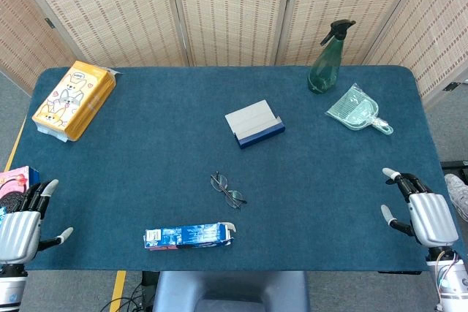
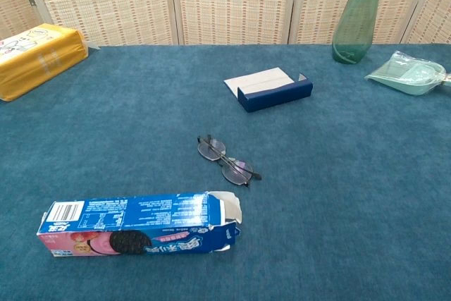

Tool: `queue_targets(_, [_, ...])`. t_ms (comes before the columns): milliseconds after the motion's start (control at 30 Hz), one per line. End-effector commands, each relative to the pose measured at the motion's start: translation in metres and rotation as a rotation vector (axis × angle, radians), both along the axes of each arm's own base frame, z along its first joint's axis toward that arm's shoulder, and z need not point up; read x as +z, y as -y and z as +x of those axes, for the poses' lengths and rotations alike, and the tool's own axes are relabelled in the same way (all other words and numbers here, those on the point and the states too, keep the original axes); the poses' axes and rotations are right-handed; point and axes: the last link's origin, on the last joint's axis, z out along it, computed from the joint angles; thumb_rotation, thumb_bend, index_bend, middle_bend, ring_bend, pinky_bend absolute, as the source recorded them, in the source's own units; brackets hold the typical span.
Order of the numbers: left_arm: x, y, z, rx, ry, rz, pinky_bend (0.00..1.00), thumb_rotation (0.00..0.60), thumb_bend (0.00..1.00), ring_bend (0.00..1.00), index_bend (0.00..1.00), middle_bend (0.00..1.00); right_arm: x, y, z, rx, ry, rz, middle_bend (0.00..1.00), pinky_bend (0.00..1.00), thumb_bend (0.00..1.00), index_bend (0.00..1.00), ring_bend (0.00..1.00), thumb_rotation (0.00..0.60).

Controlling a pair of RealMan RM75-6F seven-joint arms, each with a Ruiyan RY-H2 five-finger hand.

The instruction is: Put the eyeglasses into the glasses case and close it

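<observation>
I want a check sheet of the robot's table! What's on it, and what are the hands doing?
Surface: blue cloth table.
Job's things: glasses lie folded mid-table; case open behind them, apart.
Clutter: cookie box, yellow pack, spray bottle, dustpan, pink box at left edge.
Hands: left hand and right hand open, at near corners, holding nothing.
Cables: some under the front edge.
Surroundings: woven screens behind.

Blue table (image 1: 146, 151): eyeglasses (image 1: 227, 190), open glasses case (image 1: 254, 123), cookie box (image 1: 189, 235), yellow pack (image 1: 74, 99), spray bottle (image 1: 327, 60), dustpan (image 1: 356, 110)
</observation>
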Motion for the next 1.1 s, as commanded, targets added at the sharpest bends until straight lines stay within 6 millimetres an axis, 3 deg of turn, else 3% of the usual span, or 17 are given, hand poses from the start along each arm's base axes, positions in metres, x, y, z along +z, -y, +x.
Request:
queue_targets(33, [0.002, -0.002, -0.001, 0.009, -0.005, 0.012, 0.28, 0.6, 0.16, 0.11, 0.09, 0.14, -0.001, 0.001, 0.002, 0.006, -0.002, 0.001, 0.32, 0.37, 0.37, 0.16, 0.22, 0.6])
queue_targets(433, [0.001, 0.0, -0.003, 0.019, 0.003, -0.001, 0.28, 0.6, 0.16, 0.11, 0.09, 0.14, -0.005, 0.008, 0.005, 0.013, -0.013, 0.01, 0.32, 0.37, 0.37, 0.16, 0.22, 0.6])
queue_targets(600, [0.0, 0.0, -0.003, 0.017, 0.006, -0.008, 0.28, 0.6, 0.16, 0.11, 0.09, 0.14, -0.011, 0.023, 0.012, 0.045, -0.033, 0.017, 0.37, 0.38, 0.37, 0.16, 0.27, 0.6])
queue_targets(800, [-0.002, -0.001, -0.003, 0.016, 0.008, -0.015, 0.28, 0.6, 0.16, 0.11, 0.09, 0.14, -0.024, 0.062, 0.038, 0.138, -0.079, 0.023, 0.57, 0.56, 0.41, 0.2, 0.59, 0.6])
queue_targets(900, [-0.003, -0.001, -0.002, 0.015, 0.011, -0.018, 0.28, 0.6, 0.16, 0.11, 0.09, 0.14, -0.036, 0.083, 0.052, 0.162, -0.104, 0.073, 0.72, 0.73, 0.52, 0.2, 0.77, 0.6])
queue_targets(1100, [-0.004, 0.001, -0.004, 0.02, 0.01, -0.018, 0.28, 0.6, 0.16, 0.11, 0.09, 0.14, -0.068, 0.124, 0.08, 0.181, -0.151, 0.204, 0.91, 0.88, 0.68, 0.2, 0.98, 0.6])
